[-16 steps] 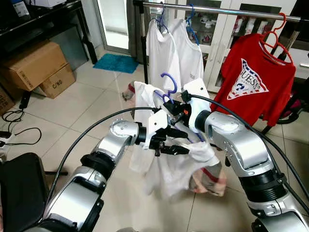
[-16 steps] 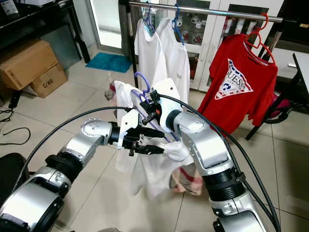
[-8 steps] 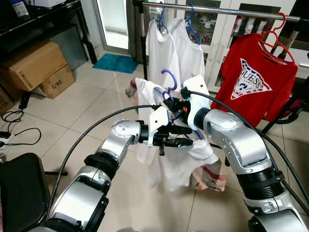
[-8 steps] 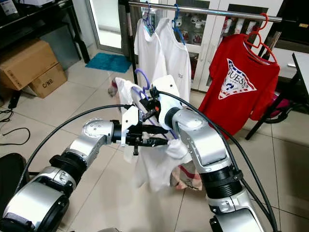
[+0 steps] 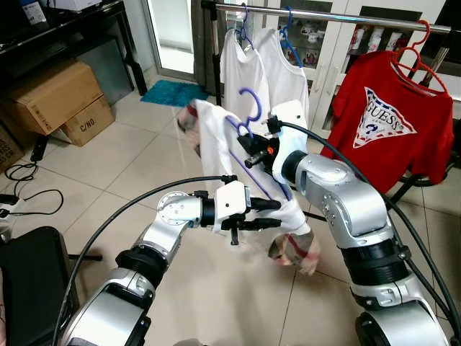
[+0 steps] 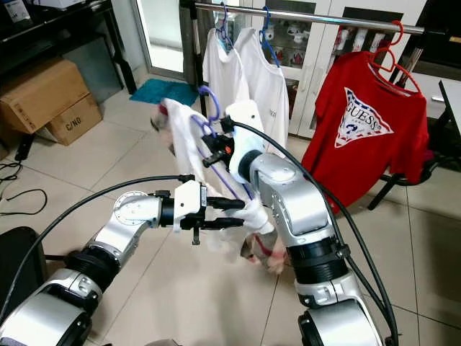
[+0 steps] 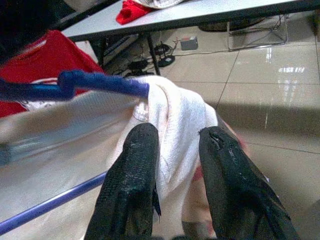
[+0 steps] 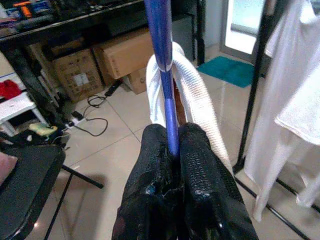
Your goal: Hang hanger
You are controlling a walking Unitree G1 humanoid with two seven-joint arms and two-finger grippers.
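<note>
Nearest, at the lower left of the left eye view, the corner of a black chair (image 5: 29, 277) sits on the tiled floor (image 5: 130, 173), with black cables (image 5: 25, 194) lying beside it.

Ahead of the robot, the left gripper (image 5: 268, 215) reaches in from the left at mid height. In the left wrist view its two black fingers (image 7: 131, 185) stand a little apart, with a fold of the white shirt (image 7: 175, 120) between them; whether they press on the cloth cannot be told.

Just above and beyond, the right gripper (image 5: 251, 155) has its fingers (image 8: 197, 175) clamped together on the blue hanger (image 8: 162, 55). The hanger is held up in the air before the robot, well short of the rail, its hook (image 5: 252, 101) pointing upward. The white shirt is draped over it and hangs below both grippers, its lower part blurred, with a reddish checked patch (image 5: 295, 249) at the bottom.

To the left, three cardboard boxes (image 5: 50, 97) are stacked on the floor by a black table (image 5: 65, 21); what is in them cannot be seen.

Farther off, a teal mat (image 5: 173, 94) lies before a doorway. A metal clothes rail (image 5: 338, 14) runs across the top of the view. Two white shirts (image 5: 259, 72) hang from it on blue hangers (image 5: 288, 40), and to the right a red printed T-shirt (image 5: 392, 122) hangs on a red hanger (image 5: 410, 54). Behind the rail stands a white glass-door cabinet (image 5: 324, 43) with small items inside, too small to identify.
</note>
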